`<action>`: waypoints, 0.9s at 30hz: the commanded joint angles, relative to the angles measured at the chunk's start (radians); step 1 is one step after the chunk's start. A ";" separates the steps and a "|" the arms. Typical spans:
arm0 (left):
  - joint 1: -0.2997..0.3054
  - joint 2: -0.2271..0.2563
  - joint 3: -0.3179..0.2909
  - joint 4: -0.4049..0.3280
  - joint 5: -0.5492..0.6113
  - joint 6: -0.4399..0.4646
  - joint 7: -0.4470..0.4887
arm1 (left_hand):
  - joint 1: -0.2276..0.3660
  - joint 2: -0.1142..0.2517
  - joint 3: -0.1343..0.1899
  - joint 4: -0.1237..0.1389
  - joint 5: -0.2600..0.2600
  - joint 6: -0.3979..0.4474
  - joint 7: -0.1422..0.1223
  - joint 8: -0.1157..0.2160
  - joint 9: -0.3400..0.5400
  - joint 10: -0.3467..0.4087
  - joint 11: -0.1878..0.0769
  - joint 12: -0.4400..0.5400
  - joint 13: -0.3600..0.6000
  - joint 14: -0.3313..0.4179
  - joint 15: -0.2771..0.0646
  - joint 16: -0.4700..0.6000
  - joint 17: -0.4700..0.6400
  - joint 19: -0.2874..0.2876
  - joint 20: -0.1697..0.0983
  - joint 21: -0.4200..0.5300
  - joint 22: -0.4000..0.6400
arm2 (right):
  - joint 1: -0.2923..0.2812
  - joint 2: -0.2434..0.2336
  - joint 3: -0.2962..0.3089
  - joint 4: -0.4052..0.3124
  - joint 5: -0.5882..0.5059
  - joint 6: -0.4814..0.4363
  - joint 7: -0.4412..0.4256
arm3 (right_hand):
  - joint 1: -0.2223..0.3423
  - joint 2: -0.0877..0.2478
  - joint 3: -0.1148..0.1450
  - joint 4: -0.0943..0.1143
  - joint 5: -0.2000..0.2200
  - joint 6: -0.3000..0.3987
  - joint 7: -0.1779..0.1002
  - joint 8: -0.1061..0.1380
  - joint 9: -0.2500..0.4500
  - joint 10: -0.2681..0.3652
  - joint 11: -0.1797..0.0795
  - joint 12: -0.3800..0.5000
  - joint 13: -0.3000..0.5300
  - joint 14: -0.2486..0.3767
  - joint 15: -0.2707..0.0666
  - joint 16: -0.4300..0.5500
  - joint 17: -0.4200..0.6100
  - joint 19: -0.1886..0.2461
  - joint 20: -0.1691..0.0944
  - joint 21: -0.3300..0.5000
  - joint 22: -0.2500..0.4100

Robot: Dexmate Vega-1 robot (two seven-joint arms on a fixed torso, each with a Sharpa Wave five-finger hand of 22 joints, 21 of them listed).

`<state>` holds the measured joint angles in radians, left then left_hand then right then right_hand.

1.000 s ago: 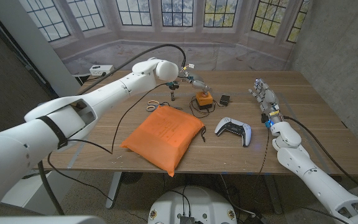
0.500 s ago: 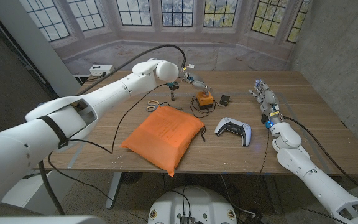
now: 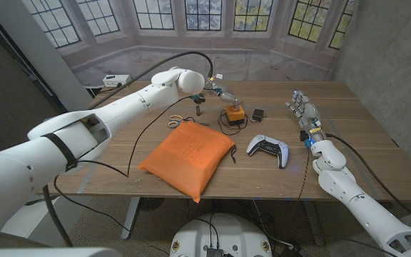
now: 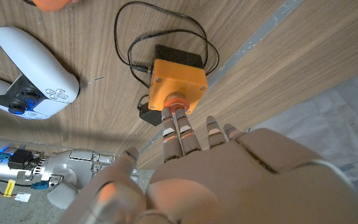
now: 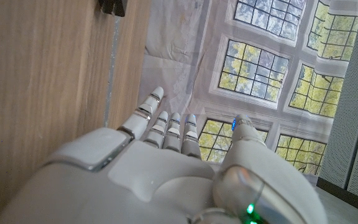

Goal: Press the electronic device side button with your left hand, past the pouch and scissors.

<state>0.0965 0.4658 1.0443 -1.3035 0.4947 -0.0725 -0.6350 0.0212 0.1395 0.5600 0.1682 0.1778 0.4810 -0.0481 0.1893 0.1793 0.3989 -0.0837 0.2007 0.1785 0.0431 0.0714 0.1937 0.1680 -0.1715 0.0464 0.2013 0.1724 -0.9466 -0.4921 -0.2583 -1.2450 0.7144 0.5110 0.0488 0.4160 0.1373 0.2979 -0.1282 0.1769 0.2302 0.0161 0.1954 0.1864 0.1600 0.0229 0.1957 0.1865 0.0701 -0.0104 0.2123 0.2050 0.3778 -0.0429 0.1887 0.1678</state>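
Pressing step in hand: left hand [image 4: 229, 174], empty, fingers extended, fingertips [image 4: 178, 118] touching the red button [image 4: 176, 99] of the orange box [image 4: 178, 81] just ahead, beyond pouch [image 3: 188, 153] and scissors [image 3: 179, 119]. Next, probably firm push.

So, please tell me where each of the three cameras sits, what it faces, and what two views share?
Head view: on the robot's head, looking down at the table; both arms show.
Left wrist view: behind the left hand, facing the orange device and game controller.
Right wrist view: behind the right hand, facing the table edge and windows.
Shared: head and left wrist views both show the orange device and controller.
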 commanded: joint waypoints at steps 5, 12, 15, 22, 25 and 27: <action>-0.003 0.010 -0.012 -0.022 0.016 -0.014 0.024 | -0.006 -0.001 0.009 -0.001 0.003 0.010 0.008 0.004 0.002 0.009 -0.003 0.002 0.006 0.011 0.000 -0.003 0.002 -0.015 -0.008 0.004 0.002 | -0.002 0.001 0.003 -0.011 -0.006 0.012 -0.005 | 0.003 0.011 -0.005 0.001 0.005 -0.001 0.001 -0.003 0.000 0.002 -0.002 -0.002 0.003 0.000 0.000 -0.001 0.000 -0.004 0.001 0.003 0.003; 0.005 0.023 -0.023 -0.048 0.023 -0.015 0.034 | -0.006 -0.002 0.009 -0.001 0.003 0.010 0.007 0.003 0.002 0.007 -0.004 0.001 0.006 0.013 0.000 -0.003 0.002 -0.013 -0.008 0.004 0.002 | -0.003 -0.002 0.002 -0.023 -0.009 0.007 -0.011 | 0.003 0.012 -0.006 0.001 0.005 -0.001 0.003 -0.003 0.000 0.002 -0.002 -0.002 0.003 0.000 0.001 -0.001 0.000 -0.003 0.001 0.003 0.003; 0.010 0.030 -0.027 -0.062 0.028 -0.013 0.037 | -0.005 -0.002 0.010 -0.002 0.003 0.011 0.008 0.003 0.002 0.009 -0.006 0.001 0.006 0.014 -0.001 -0.004 0.002 -0.012 -0.007 0.003 0.002 | -0.001 -0.002 0.001 -0.024 -0.011 0.008 -0.011 | 0.004 0.012 -0.006 0.001 0.005 0.000 0.003 -0.003 0.000 0.002 -0.002 -0.002 0.003 0.000 0.000 -0.001 0.000 -0.003 0.002 0.003 0.002; 0.023 0.043 -0.040 -0.089 0.034 -0.010 0.046 | -0.005 -0.002 0.010 -0.003 0.003 0.010 0.009 0.002 0.002 0.009 -0.006 0.001 0.006 0.017 -0.001 -0.004 0.002 -0.008 -0.008 0.004 0.002 | -0.002 -0.004 0.000 -0.030 -0.014 0.007 -0.013 | 0.005 0.012 -0.006 0.000 0.005 0.000 0.004 -0.003 0.000 0.003 -0.001 -0.002 0.003 0.000 0.002 -0.001 -0.001 -0.002 0.003 0.003 0.002; 0.028 0.050 -0.046 -0.105 0.039 -0.004 0.048 | -0.004 -0.002 0.011 -0.003 0.003 0.010 0.010 0.002 0.002 0.009 -0.005 0.000 0.006 0.019 -0.001 -0.004 0.002 -0.007 -0.008 0.004 0.002 | -0.003 -0.004 0.000 -0.031 -0.015 0.008 -0.013 | 0.005 0.012 -0.006 0.000 0.005 0.000 0.004 -0.002 0.000 0.003 0.001 -0.002 0.003 0.001 0.001 -0.001 -0.001 -0.002 0.003 0.003 0.002; 0.032 0.054 -0.051 -0.117 0.041 0.000 0.048 | -0.004 -0.002 0.011 -0.003 0.003 0.010 0.009 0.002 0.002 0.008 -0.004 0.000 0.006 0.019 -0.001 -0.004 0.002 -0.006 -0.008 0.003 0.002 | -0.004 -0.004 -0.001 -0.033 -0.016 0.009 -0.013 | 0.005 0.012 -0.006 0.000 0.005 0.000 0.004 -0.003 0.000 0.002 0.000 -0.002 0.003 0.001 0.001 -0.001 -0.001 -0.003 0.002 0.003 0.002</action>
<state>0.1125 0.4999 1.0149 -1.3728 0.5251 -0.0838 -0.6008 0.0212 0.1395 0.5642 0.1640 0.1778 0.4951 -0.0375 0.1922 0.1814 0.4098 -0.0878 0.2031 0.1813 0.0541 0.0681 0.1937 0.1680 -0.1715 0.0464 0.2013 0.1725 -0.9485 -0.4942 -0.2566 -1.2696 0.7031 0.5197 0.0379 0.4200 0.1413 0.2979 -0.1282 0.1769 0.2302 0.0161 0.1954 0.1864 0.1600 0.0228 0.1957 0.1865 0.0701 -0.0104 0.2123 0.2050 0.3778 -0.0429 0.1887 0.1678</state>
